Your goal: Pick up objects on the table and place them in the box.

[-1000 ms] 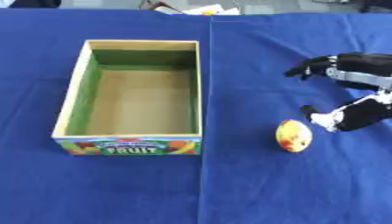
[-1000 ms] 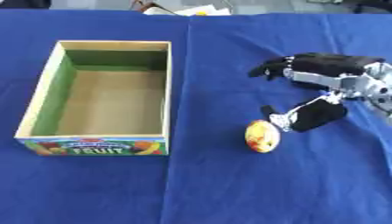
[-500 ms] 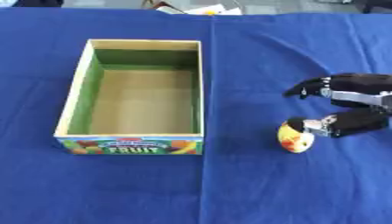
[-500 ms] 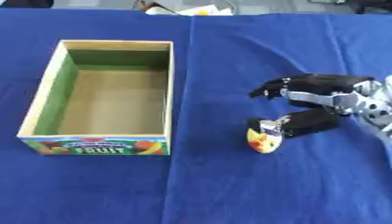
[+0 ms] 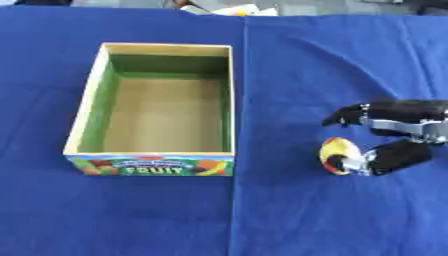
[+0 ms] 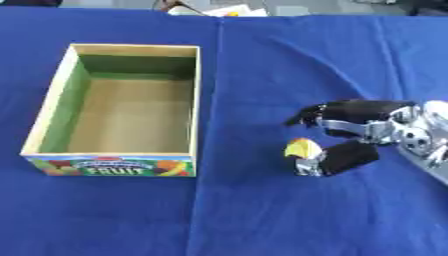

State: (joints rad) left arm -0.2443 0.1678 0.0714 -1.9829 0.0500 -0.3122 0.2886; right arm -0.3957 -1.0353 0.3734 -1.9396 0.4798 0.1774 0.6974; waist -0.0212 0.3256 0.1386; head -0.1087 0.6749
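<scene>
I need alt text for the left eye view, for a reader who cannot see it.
The robot's right hand is held open at a small yellow and red fruit on a blue tablecloth, thumb below and fingers arched above it. To its left stands an empty wooden box labelled FRUIT, green inside.

Blue cloth point(image 5: 289, 65), green-walled tan box point(image 5: 156, 104) (fruit-print front), yellow-and-red fruit point(image 5: 335, 155), black-and-silver hand point(image 6: 363, 131).
</scene>
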